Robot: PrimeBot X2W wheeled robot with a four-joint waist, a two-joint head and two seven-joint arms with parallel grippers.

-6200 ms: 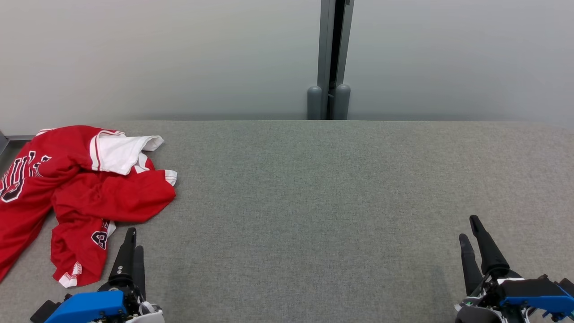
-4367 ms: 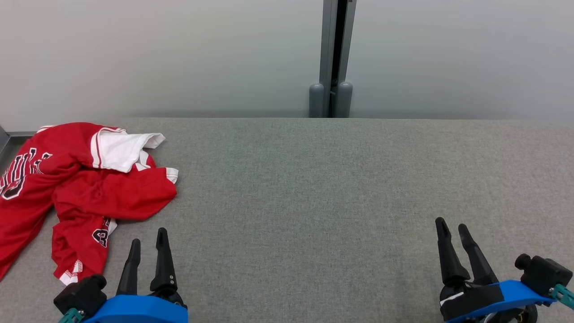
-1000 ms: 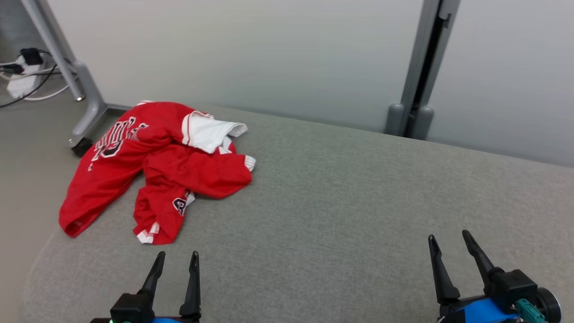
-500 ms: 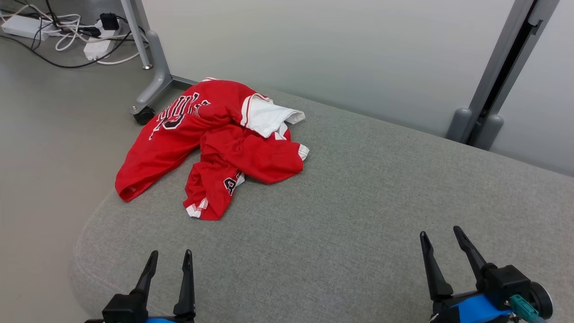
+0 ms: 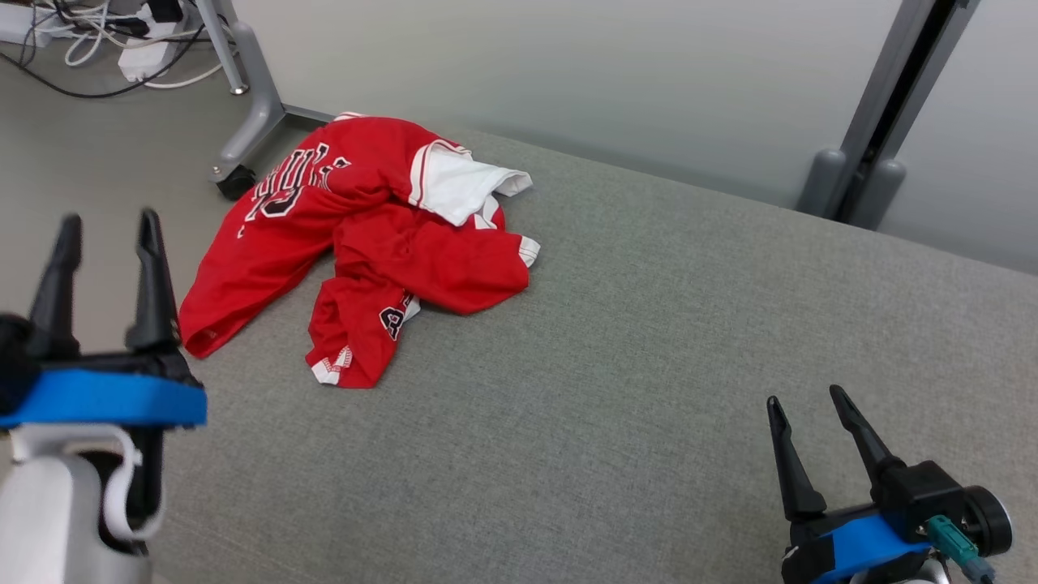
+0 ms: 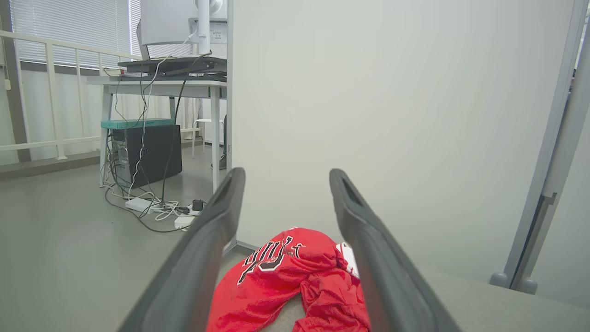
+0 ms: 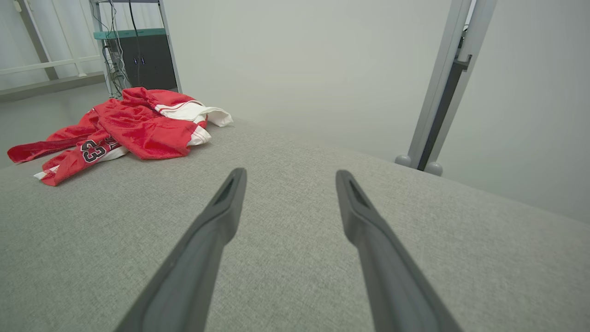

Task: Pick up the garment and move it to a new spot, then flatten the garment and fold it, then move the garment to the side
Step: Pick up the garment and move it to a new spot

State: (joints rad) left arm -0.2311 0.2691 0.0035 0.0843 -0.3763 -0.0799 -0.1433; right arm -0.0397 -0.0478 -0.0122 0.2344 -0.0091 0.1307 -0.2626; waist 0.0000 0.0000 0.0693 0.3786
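left gripper [image 5: 108,217] – left edge of head view, jaws wide, empty | garment [image 5: 365,243] – upper left, crumpled at the corner of the grey surface [image 5: 649,365] (one end at the very edge) | right gripper [image 5: 804,395] – lower right, jaws wide, empty | risk: an outward tug could drag the cloth off.

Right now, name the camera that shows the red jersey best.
Head view: the whole jersey shows, uncovered. The right wrist view shows it small and oblique; the left wrist view's fingers hide its sides.
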